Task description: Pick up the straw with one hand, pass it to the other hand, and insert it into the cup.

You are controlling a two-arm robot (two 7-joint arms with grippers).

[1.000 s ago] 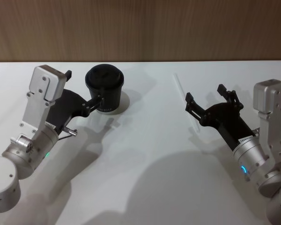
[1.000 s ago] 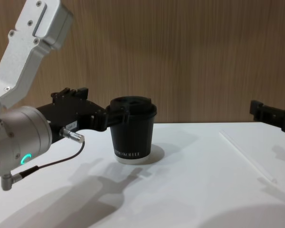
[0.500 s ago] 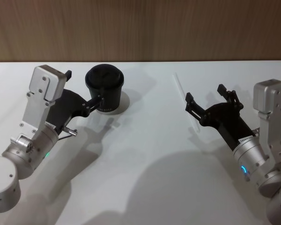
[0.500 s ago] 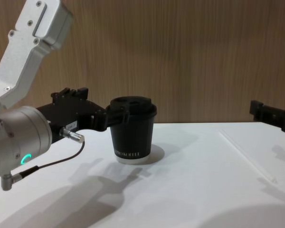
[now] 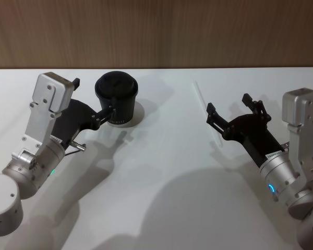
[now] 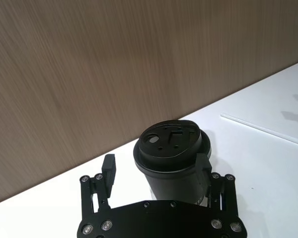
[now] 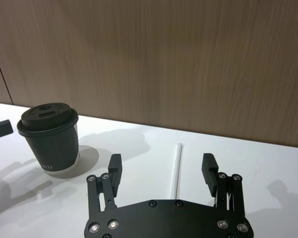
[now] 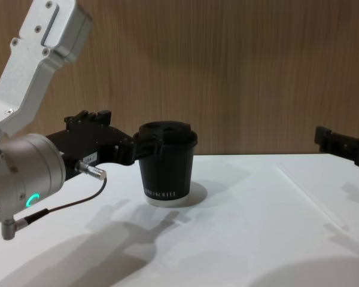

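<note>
- The left gripper is spread wide around the cup. Its wrist view has one finger close against the cup and the other standing apart.
- The right gripper gapes wide above the straw, which lies flat on the table. Its wrist view lines the straw up between the fingers.

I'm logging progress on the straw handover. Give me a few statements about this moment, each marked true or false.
1. The straw lies flat on the table. True.
2. The right gripper is shut on the straw. False: it is open, with the straw lying on the table between its fingers.
3. The cup has its lid on. True.
4. The left gripper is parked well away from the cup. False: its open fingers sit on either side of the cup.
</note>
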